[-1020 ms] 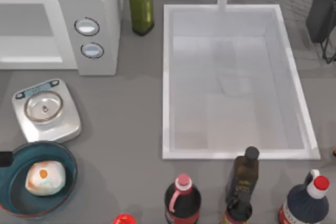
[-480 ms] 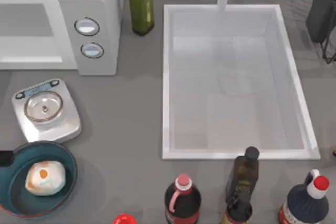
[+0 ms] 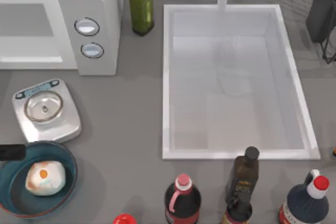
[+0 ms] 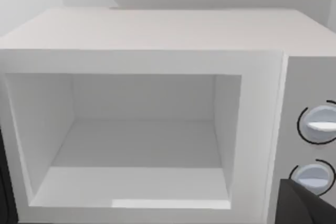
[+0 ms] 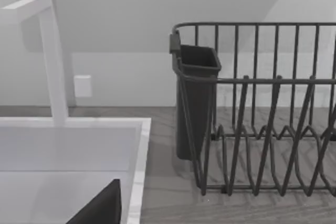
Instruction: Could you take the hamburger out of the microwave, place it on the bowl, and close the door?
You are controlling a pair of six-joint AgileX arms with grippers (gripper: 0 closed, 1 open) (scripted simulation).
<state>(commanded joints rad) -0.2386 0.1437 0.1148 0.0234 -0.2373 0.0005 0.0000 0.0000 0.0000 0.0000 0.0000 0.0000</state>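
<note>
Closing the flat white door is what's left: the whitish-cream hamburger (image 3: 45, 178) sits in the round teal-blue bowl (image 3: 70, 160), lower left. Swing that door slowly over the big white microwave's (image 4: 157, 40) empty hole until flat; I cannot tell how either pincer stands.

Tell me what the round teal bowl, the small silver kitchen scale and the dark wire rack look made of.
The round teal bowl looks like glazed ceramic: smooth, with a thin reddish rim. It may be enamel. The small silver kitchen scale looks like brushed metal, its round pan shiny like steel. The dark wire rack looks like thin coated metal bars, matte finish.
</note>
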